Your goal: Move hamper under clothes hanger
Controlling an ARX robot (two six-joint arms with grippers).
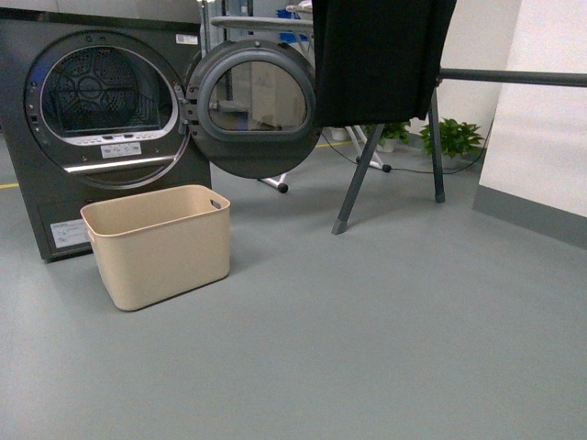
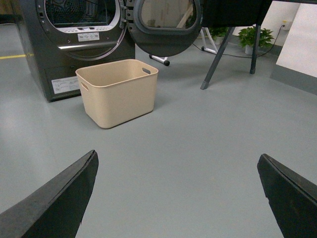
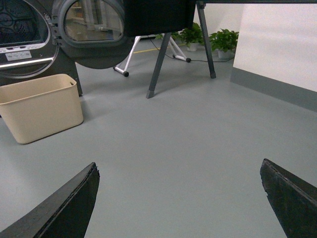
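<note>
The beige rectangular plastic hamper [image 1: 160,247] is seen smooth and matt. The dark grey metal clothes hanger [image 1: 360,174] is hung with what may be black cloth [image 1: 376,60]. The grey floor [image 1: 367,348] is faintly sheened.

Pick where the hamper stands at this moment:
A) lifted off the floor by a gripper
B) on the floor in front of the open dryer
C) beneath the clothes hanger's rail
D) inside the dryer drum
B: the hamper stands on the floor right in front of the dryer, whose door is swung open. It is off to the side of the clothes hanger, not beneath it.
</note>
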